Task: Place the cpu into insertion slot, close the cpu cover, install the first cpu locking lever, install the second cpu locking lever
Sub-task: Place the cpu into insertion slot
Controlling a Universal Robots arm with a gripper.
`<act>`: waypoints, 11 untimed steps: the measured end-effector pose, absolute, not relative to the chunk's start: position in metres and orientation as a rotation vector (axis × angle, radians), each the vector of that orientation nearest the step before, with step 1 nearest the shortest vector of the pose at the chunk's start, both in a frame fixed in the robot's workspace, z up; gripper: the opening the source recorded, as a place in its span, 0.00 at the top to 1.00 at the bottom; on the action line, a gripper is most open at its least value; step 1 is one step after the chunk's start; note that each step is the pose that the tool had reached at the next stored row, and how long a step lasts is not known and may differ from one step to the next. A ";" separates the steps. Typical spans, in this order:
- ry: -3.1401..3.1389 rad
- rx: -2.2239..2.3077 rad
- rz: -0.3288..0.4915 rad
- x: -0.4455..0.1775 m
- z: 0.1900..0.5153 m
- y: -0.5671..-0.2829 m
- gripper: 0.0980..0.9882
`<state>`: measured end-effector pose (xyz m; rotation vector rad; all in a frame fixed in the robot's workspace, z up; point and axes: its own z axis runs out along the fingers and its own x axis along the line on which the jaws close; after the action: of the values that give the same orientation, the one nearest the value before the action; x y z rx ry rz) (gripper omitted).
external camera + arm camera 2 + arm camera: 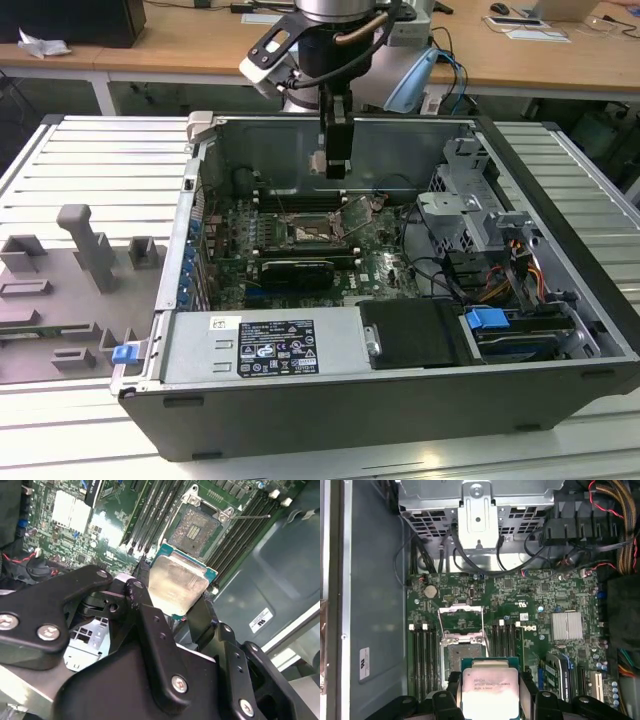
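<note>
The cpu (pixel 489 690), a flat square chip with a silvery top on a green edge, is clamped between my gripper's (pixel 489 696) black fingers (pixel 141 598). In both wrist views it hangs above the motherboard, just short of the open insertion slot (pixel 462 658), whose bare contact field (pixel 196 529) is exposed. The cpu cover (pixel 461 617), a thin silver frame with a square window, stands flipped up at the socket's far side. A thin wire locking lever (pixel 252 516) sticks out beside the socket, released. In the exterior view my gripper (pixel 336 168) hovers inside the case over the socket (pixel 314 231).
The open computer case (pixel 300 410) surrounds the board. A silver drive cage (pixel 477 510) and cable bundles (pixel 620 535) lie to one side. Memory slots (pixel 424 655) flank the socket, and a heatsink (pixel 566 626) and a black card (pixel 296 270) sit nearby. A grey fixture block (pixel 85 250) stands at the exterior view's left.
</note>
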<state>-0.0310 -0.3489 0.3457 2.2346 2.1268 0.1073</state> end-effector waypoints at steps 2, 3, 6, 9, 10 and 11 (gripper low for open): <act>2.126 2.234 0.106 -0.031 0.343 -0.349 0.50; 2.128 2.232 0.106 -0.031 0.339 -0.349 0.50; 2.140 2.221 0.106 -0.031 0.334 -0.349 0.50; 2.143 2.218 0.107 -0.031 0.328 -0.349 0.50; 2.143 2.219 0.106 -0.031 0.326 -0.348 0.50; 2.143 2.219 0.106 -0.031 0.324 -0.347 0.50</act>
<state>-0.0309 -0.3472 0.3244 2.2188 2.1431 0.1057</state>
